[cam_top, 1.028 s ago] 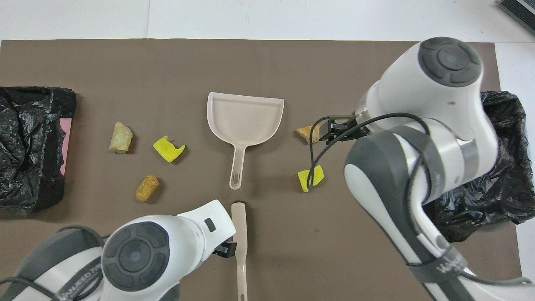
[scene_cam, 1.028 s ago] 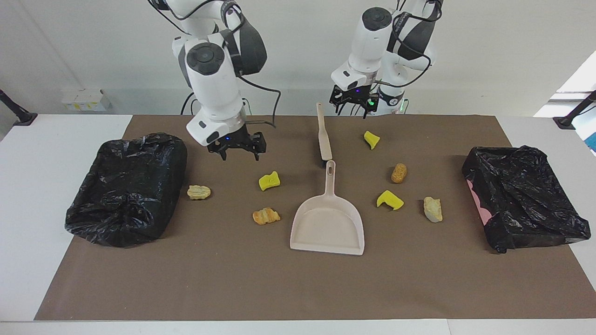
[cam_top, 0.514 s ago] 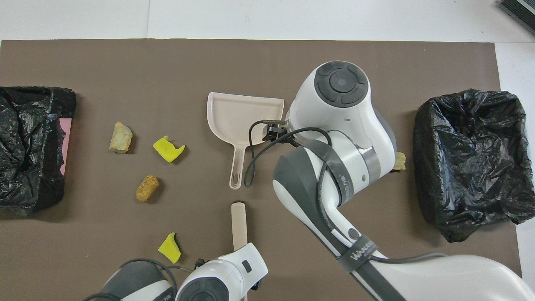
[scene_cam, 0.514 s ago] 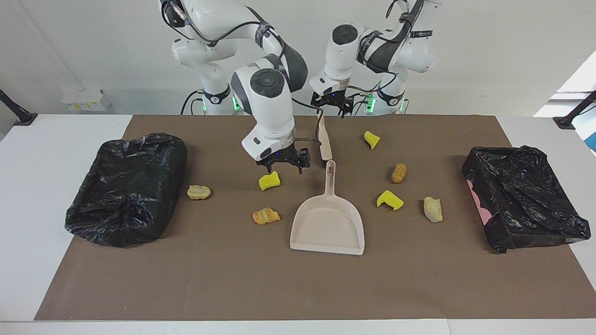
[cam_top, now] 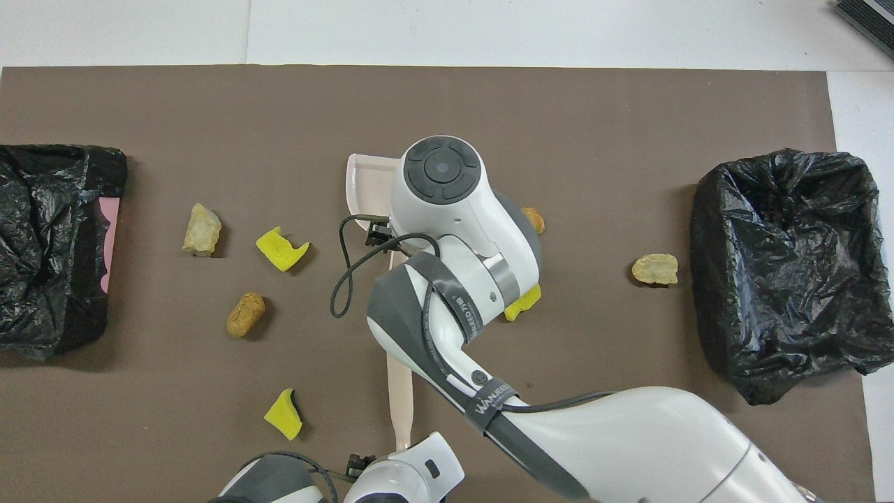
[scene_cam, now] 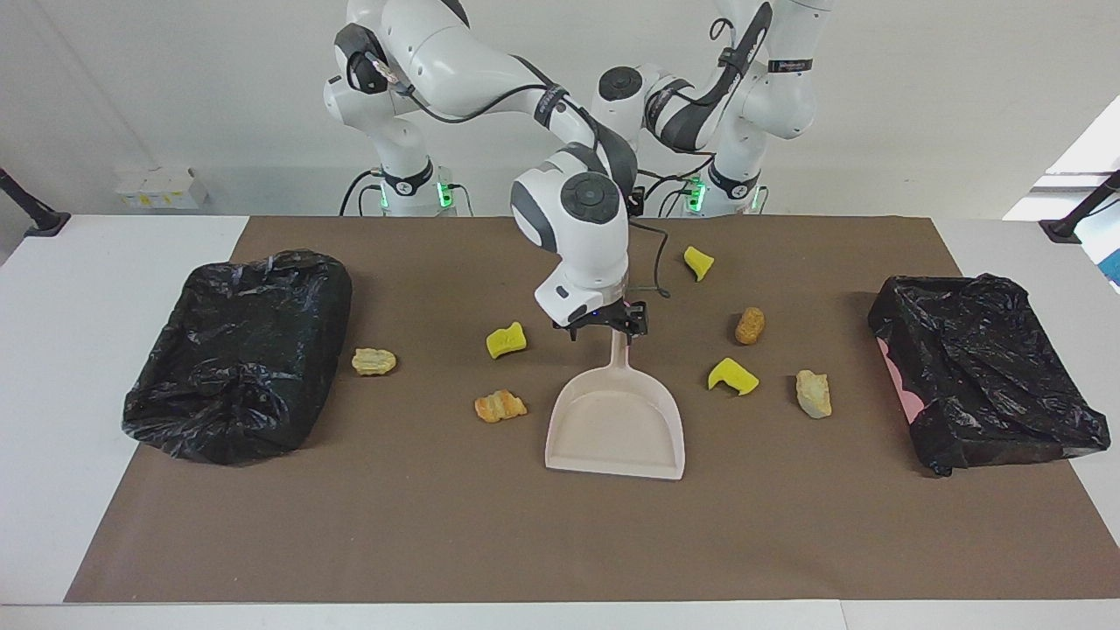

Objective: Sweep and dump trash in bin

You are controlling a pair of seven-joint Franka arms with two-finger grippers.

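The beige dustpan (scene_cam: 615, 424) lies mid-table, its handle pointing toward the robots. My right gripper (scene_cam: 604, 324) hangs open over the handle's end, well above it. The beige brush (cam_top: 399, 391) lies nearer the robots, in line with the handle; the facing view hides it. My left gripper (cam_top: 357, 464) is over the brush's near end, mostly hidden. Trash lies scattered: yellow sponge pieces (scene_cam: 506, 339) (scene_cam: 733, 375) (scene_cam: 697, 262), an orange lump (scene_cam: 500, 406), a tan lump (scene_cam: 374, 360), a brown lump (scene_cam: 750, 325) and a beige lump (scene_cam: 813, 393).
A bin lined with a black bag (scene_cam: 236, 350) stands at the right arm's end of the brown mat, and another black-lined bin (scene_cam: 980, 367) at the left arm's end. The right arm stretches across the mat's middle.
My right arm has swung from beside the bin at its own end to the middle and come down over the dustpan handle. My left gripper has shifted to the brush's near end.
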